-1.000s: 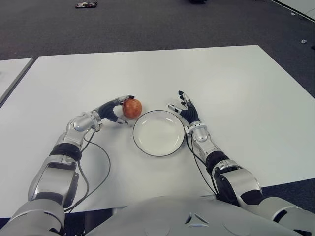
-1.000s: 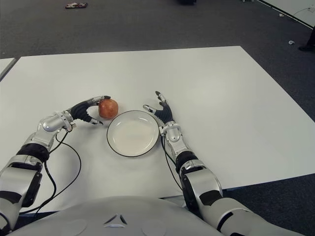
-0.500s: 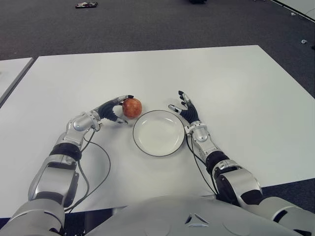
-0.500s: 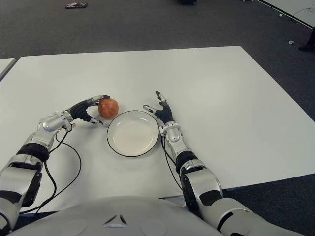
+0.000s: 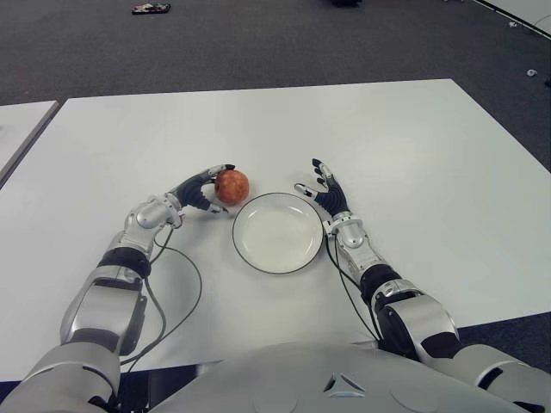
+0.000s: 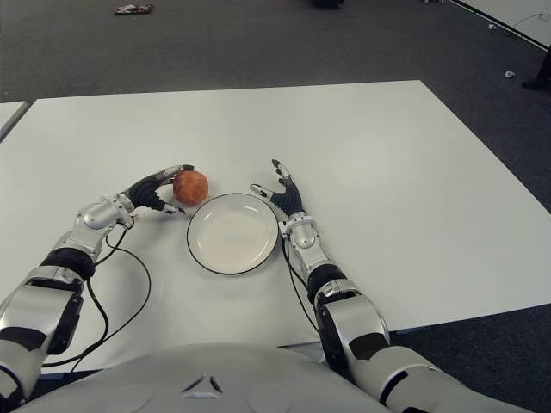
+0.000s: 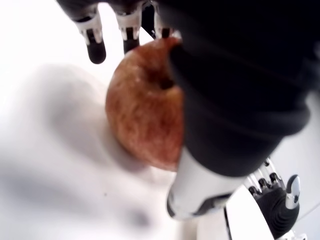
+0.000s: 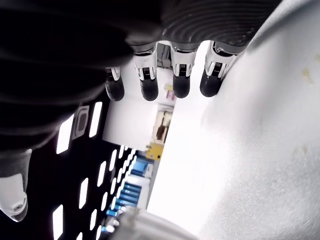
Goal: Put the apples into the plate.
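On the white table [image 5: 413, 138], the left hand [image 5: 196, 190] sits just left of the plate's far-left edge, its forearm running back toward the robot with a thin black cable [image 5: 176, 297] looping over the tabletop beside it. The hand's fingers [image 7: 95, 42] are spread open around a red-brown apple [image 5: 232, 186]: the left wrist view shows the thumb beside the fruit near the stem dimple and the other fingertips at the far side, so the apple is not yet gripped. The apple [image 7: 145, 115] shows just beyond the plate's rim, on its far-left side, not inside the plate; whether it touches the table or is raised off it cannot be told.

In the middle lies the round white plate [image 5: 258, 251] with a thin dark rim, flat on the table and holding nothing.

Just right of the plate is the right hand [image 5: 326, 195], close beside the plate's far-right edge, with its fingers [image 8: 181, 82] extended and spread, pointing away from the robot and grasping nothing. The right wrist view shows four straight fingertips side by side over the pale surface.

Beyond the table's far edge lies dark grey carpet [image 5: 258, 43], with a small dark object [image 5: 151, 9] on the floor at the far left; what it is cannot be made out. The edge of a second white table [image 5: 21, 129] shows at the far left.
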{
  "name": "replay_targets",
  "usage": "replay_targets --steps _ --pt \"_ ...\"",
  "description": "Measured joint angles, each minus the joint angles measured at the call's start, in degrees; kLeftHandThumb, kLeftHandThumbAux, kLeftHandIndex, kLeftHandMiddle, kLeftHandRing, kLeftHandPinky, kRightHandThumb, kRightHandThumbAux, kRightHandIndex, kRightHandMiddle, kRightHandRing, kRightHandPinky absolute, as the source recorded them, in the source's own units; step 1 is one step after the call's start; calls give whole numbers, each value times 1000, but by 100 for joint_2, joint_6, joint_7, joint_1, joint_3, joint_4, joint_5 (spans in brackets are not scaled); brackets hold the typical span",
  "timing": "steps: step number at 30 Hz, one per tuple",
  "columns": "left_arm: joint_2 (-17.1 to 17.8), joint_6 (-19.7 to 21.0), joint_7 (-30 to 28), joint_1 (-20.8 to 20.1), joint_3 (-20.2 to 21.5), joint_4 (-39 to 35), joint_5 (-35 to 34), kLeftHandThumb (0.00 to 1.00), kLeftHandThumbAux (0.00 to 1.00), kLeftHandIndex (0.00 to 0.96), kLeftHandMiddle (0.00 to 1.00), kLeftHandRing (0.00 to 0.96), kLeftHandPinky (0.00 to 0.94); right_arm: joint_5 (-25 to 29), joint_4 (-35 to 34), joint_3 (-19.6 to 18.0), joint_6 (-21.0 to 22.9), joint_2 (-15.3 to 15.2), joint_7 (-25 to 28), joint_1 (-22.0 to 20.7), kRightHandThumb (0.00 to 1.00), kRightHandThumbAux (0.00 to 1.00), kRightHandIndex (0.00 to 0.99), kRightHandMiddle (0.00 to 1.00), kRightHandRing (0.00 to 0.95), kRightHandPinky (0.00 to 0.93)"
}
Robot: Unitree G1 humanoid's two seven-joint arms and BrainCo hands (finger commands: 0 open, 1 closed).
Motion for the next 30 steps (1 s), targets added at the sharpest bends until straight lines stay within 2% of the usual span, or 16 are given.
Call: replay_targets --steps 10,24,30 --pt "-180 21 823 -94 -172 241 366 25 430 0 0 0 0 -2 -10 -1 -1 -8 0 5 57 539 0 0 0 0" --pt "-363 545 1341 -477 -467 729 650 91 469 0 0 0 0 9 -44 -13 -1 -8 4 30 59 549 0 0 0 0" --pt "-416 633 1454 -533 -489 801 675 109 479 0 0 0 0 15 -72 -19 0 -7 6 52 57 548 0 0 0 0"
